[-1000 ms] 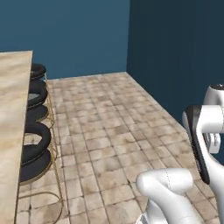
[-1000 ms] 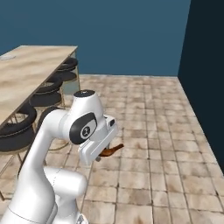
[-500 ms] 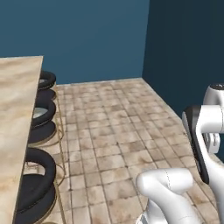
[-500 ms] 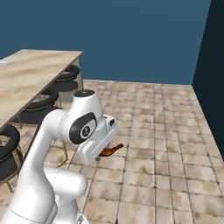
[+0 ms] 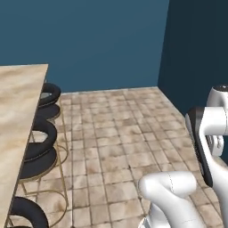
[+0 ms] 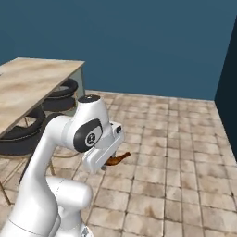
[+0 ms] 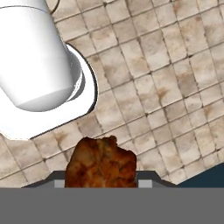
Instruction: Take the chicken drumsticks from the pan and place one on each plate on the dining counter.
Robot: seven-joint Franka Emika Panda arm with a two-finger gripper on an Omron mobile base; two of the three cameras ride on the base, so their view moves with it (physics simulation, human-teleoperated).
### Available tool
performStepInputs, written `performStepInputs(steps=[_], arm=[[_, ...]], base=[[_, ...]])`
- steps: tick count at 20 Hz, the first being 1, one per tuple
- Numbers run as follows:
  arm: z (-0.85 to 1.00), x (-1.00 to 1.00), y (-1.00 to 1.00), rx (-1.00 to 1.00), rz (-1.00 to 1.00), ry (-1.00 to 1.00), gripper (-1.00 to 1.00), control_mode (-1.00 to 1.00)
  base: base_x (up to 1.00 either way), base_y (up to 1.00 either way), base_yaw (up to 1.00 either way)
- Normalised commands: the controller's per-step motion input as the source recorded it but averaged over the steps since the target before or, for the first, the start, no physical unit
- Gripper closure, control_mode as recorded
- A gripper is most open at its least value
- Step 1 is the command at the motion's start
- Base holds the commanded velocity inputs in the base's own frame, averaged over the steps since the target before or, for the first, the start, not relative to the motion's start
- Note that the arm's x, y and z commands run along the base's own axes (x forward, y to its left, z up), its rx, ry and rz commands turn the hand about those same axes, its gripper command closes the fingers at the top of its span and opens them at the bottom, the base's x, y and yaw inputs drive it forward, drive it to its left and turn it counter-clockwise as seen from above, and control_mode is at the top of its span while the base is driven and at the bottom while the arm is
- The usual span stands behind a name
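Gripper (image 7: 101,183) clamped on a browned orange-brown chicken drumstick (image 7: 101,162), held between its jaws above the tan tiled floor (image 6: 176,152); long beige marble-patterned bench (image 6: 28,85) stands well off to its side.

A rendered kitchen in few colours. The walls (image 5: 98,40) are flat deep teal-blue, darker navy on the side wall (image 5: 196,49). The floor (image 5: 120,147) is square stone tiles, mottled beige and rusty brown with dark grout. The table (image 6: 32,85) has a beige-tan marbled top and a grey-green end panel (image 6: 82,78). The stools (image 5: 42,133) have black cushions on thin gold legs. The chicken drumstick (image 7: 101,164) is glossy orange-brown with darker browned patches. The robot arm (image 6: 69,152) is white with dark joints.
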Motion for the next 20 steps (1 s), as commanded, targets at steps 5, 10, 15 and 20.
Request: performStepInputs(steps=[5,10,15,20], arm=[[0.00,0.00,0.00,0.00,0.00,0.00,1.00,1.00],[0.00,0.00,0.00,0.00,0.00,0.00,1.00,1.00],[0.00,0.00,0.00,0.00,0.00,0.00,1.00,1.00],[0.00,0.00,0.00,0.00,0.00,0.00,1.00,1.00]], base=[[1.00,-0.31,0.15],[1.00,-0.33,0.17],[1.00,-0.36,0.18],[1.00,-0.41,0.19]])
